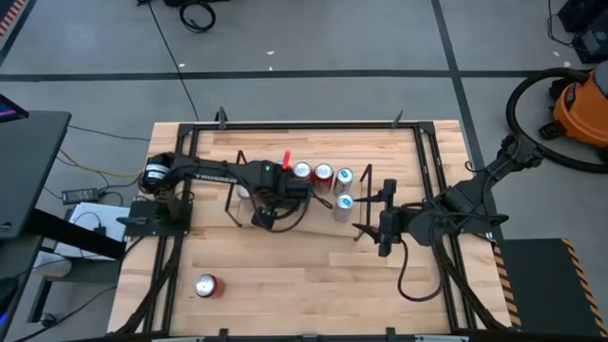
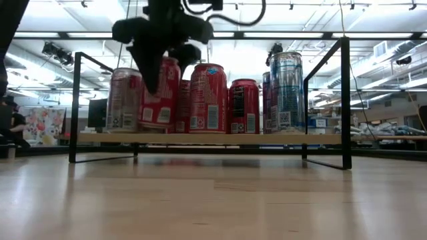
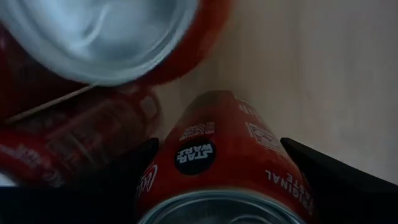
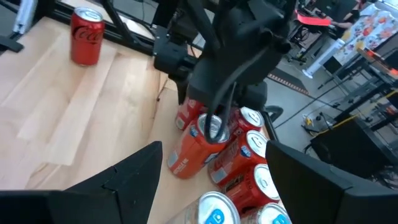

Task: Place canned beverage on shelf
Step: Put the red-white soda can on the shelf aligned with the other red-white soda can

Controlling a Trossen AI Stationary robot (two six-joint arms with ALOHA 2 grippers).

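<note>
Step in hand: setting a red cylindrical aluminium drinks can (image 3: 224,162) onto the light-wood shelf board with thin black wire end frames (image 2: 200,139); by my reading the can is at or just above the board, not yet let go.
Left gripper (image 2: 159,57): over the shelf's left end, its two dark fingers (image 3: 336,180) on either side of the red can, clamped around its body just below the rim.
Task's can: between those fingers, tilted slightly in the low view, close beside another red can (image 2: 125,99) on its outer side and a third red can (image 2: 208,97) on its inner side; whether its base touches the board I cannot tell.
Right gripper (image 1: 384,224): waits off the shelf's right end, holding nothing, its jaws parted.
Next move calls for: a straight, upright lowering, then spreading the fingers without nudging the neighbours.
Materials: smooth printed metal cans with silver lids; two taller blue-and-silver cans (image 2: 287,90) stand at the far end from the left gripper; pale grained wooden tabletop (image 1: 285,275).
Spare: one more red can (image 1: 206,285) stands alone, well apart from both grippers.
</note>
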